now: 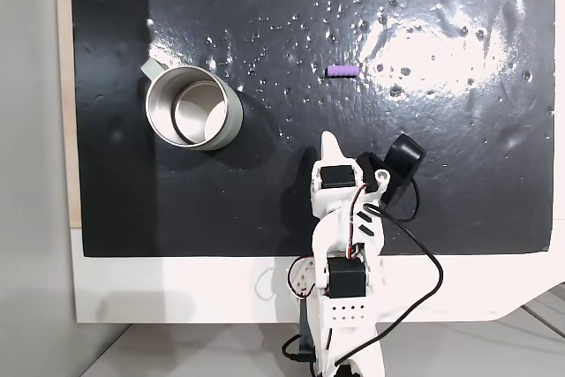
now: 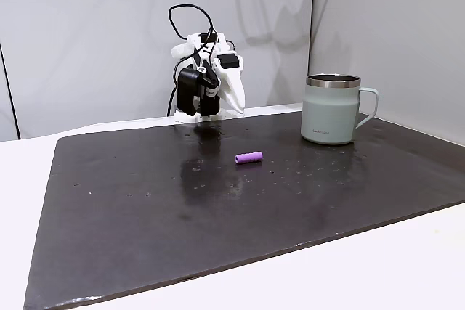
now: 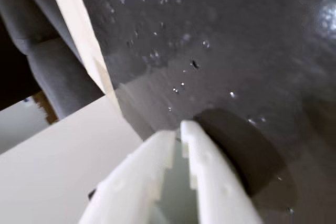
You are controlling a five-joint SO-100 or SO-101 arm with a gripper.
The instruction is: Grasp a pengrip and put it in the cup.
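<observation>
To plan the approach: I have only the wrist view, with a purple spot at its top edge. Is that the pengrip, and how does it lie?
Observer: Yes. Seen from above, the pengrip lies flat on the black mat, apart from the tool, beyond its tip.
Operator: Where is the cup?
Observer: The cup stands upright, left of the pengrip in that fixed view.
Operator: Anything inside?
Observer: Its inside looks empty.

Big flat black mat w/ lots of tiny shiny wet drops, lying on white table top. Thin light wood strip runs along mat's left edge in a fixed view. Plain white wall behind.
</observation>
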